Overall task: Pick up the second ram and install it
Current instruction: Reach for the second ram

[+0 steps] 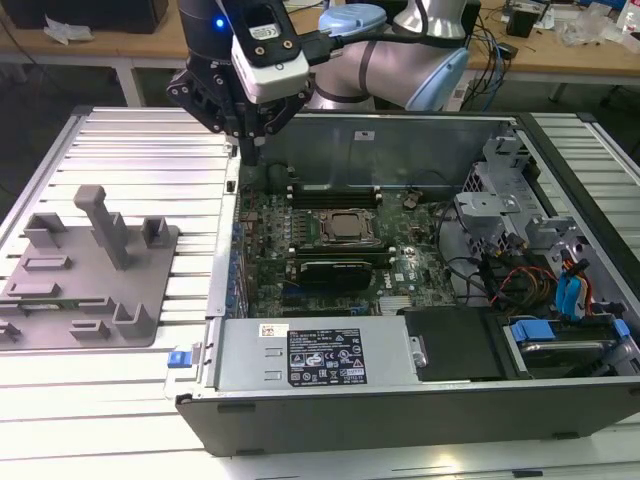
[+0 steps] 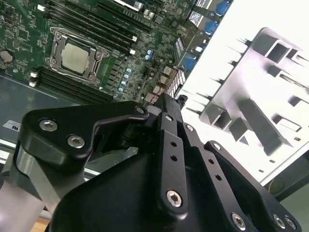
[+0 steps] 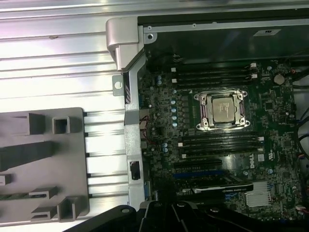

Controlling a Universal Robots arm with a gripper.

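Now gripper (image 1: 250, 148) at upper left of exterior view, above computer case (image 1: 450, 410) corner, jaws closed together; second ram (image 1: 55, 303) lying in grey holder (image 1: 150, 255) at exterior view's left, well apart.

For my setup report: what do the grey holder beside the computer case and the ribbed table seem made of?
The grey holder looks like matte plastic: dull, uniform grey, blocky shapes. The ribbed table seems bare aluminium: silvery slats, bright glare.
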